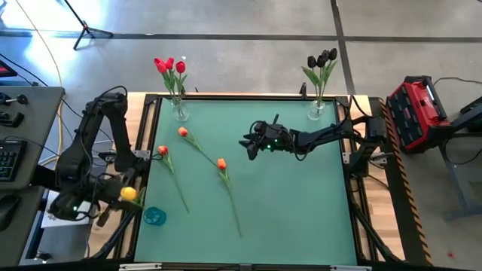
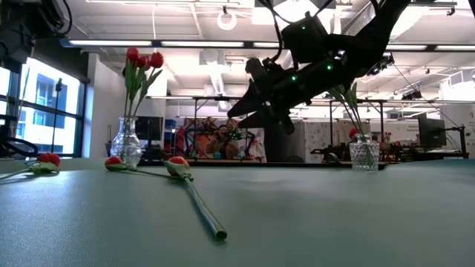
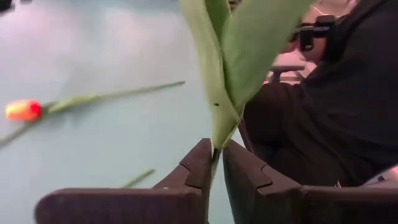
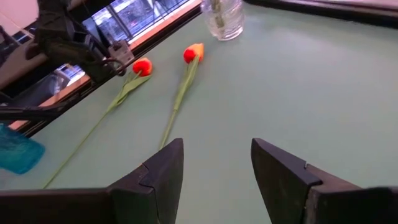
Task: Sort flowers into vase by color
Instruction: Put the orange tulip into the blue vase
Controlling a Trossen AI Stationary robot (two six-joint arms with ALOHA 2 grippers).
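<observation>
At table's rear: red tulips (image 1: 170, 68) in 1 vase (image 1: 180, 111), black tulips (image 1: 322, 60) in another.

Both arms are dark, basically black, chunky jointed segments with black cables looping along them. The right arm (image 1: 324, 137) has little green lights glowing near its wrist. The right gripper (image 4: 214, 171) has two flat, dark fingers (image 4: 283, 177) with stepped notches on the inner edges; the left gripper (image 3: 213, 171) has the same notched look.

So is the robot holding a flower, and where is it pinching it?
Yes. The left gripper pinches a yellow tulip by its green stem, just below the leaves. The right gripper is open and holds nothing.
</observation>
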